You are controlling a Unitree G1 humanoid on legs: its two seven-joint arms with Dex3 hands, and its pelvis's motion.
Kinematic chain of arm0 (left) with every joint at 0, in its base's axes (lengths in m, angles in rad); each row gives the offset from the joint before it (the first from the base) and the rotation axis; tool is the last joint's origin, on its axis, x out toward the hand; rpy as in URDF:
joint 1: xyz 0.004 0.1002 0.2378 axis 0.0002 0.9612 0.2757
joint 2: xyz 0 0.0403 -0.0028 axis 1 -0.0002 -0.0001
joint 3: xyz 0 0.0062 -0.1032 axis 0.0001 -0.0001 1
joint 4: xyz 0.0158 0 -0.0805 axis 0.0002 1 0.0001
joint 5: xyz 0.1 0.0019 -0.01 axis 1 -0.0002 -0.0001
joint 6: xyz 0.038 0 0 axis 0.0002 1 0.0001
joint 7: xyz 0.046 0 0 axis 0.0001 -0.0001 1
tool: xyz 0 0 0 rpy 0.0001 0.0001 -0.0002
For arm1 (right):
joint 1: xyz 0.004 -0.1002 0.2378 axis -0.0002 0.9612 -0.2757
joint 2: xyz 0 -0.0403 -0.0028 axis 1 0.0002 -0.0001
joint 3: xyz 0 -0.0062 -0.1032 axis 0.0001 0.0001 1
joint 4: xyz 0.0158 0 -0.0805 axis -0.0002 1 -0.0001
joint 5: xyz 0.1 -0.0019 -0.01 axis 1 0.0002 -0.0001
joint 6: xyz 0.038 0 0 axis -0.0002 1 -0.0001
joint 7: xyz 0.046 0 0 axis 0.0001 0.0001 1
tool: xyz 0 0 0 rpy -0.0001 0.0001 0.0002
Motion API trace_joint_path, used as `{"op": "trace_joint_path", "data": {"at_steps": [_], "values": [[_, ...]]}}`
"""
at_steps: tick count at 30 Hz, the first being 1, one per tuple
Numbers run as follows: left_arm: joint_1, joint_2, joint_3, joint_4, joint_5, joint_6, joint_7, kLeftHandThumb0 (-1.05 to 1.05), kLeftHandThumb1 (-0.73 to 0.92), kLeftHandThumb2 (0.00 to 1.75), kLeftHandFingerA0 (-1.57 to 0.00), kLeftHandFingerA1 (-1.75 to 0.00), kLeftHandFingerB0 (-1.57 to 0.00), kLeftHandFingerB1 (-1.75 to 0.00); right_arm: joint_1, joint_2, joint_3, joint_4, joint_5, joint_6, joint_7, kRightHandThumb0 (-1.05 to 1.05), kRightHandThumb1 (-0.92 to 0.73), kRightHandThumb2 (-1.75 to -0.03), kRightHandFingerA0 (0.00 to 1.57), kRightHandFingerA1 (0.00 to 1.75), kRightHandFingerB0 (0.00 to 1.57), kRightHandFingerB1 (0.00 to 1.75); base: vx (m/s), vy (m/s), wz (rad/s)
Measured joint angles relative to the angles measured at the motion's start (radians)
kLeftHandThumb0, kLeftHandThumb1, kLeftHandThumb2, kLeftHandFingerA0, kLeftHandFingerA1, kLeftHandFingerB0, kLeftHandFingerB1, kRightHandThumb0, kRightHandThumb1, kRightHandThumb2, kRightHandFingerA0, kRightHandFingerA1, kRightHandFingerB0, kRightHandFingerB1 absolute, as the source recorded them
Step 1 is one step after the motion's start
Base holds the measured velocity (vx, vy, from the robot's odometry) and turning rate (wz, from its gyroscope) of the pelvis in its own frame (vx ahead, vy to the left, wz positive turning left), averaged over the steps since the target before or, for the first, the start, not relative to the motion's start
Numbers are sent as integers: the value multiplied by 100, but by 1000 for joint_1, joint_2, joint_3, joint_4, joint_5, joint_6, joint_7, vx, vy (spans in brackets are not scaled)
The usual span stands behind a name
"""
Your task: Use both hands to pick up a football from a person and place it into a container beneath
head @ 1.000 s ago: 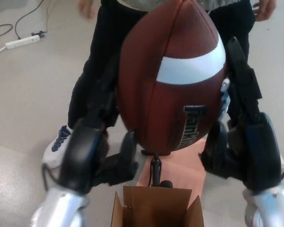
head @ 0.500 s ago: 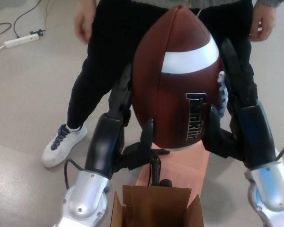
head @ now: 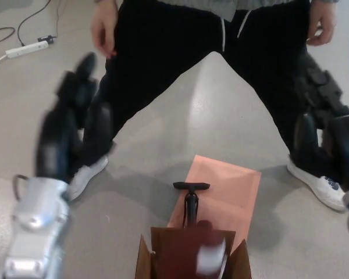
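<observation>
The brown football (head: 192, 256) with its white stripe shows blurred inside the open cardboard box (head: 146, 264) at the bottom centre. My left hand (head: 72, 128) is spread wide to the left, fingers apart and holding nothing. My right hand (head: 326, 128) is out at the right edge, also open and empty. Both hands are well apart from the ball. The person (head: 180, 52) in black trousers stands right in front of me, legs apart, hands hanging at the sides.
A black ball pump (head: 191, 203) stands just behind the box on a pinkish sheet (head: 232, 186). White shoes (head: 84, 177) flank the sheet on both sides. A white power strip with cables (head: 26, 51) lies at the far left on the grey floor.
Both hands have let go of the football and swung outwards. The ball has dropped from between them into the cardboard box.
</observation>
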Motion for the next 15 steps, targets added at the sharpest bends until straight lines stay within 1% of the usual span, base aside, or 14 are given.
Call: {"op": "trace_joint_path", "data": {"at_steps": [4,5,7,8,9,11,12,15], "values": [[-24,19,61,28,-20,0,-10,-79,92,72,0,-19,-5,-21,0,0,-29,12,23,5,28,-92,-85,-118,0,11,0,7,0,0,0],[-25,23,71,33,-25,0,-14,-79,92,69,-3,-21,-5,-22,1,0,-33,12,28,5,33,-92,-84,-117,0,13,0,7,0,0,0],[-24,33,88,42,-31,0,-21,-78,92,72,-1,-22,-5,-22,3,1,-39,12,36,5,42,-92,-84,-117,0,13,0,7,0,0,0],[-24,40,102,51,-34,0,-25,-79,92,70,-4,-22,-5,-22,4,2,-45,12,42,5,48,-92,-85,-117,0,13,0,7,0,0,0],[-24,41,104,53,-35,0,-26,-80,77,112,0,-26,-14,-24,4,3,-46,12,43,5,49,-92,-86,-118,0,10,0,6,0,0,0],[-20,49,114,64,-36,0,-31,-80,77,113,0,-26,-12,-24,5,6,-51,9,49,5,55,-93,-86,-118,0,8,0,6,0,0,0],[-16,55,116,67,-35,0,-31,-80,92,75,0,-22,-4,-22,6,7,-53,4,51,5,57,-93,-86,-118,0,7,0,6,0,0,0],[-9,69,119,75,-30,0,-31,-78,92,73,0,-20,-3,-22,7,8,-62,-6,58,6,63,-92,-87,-119,0,8,0,7,0,0,0]]}}
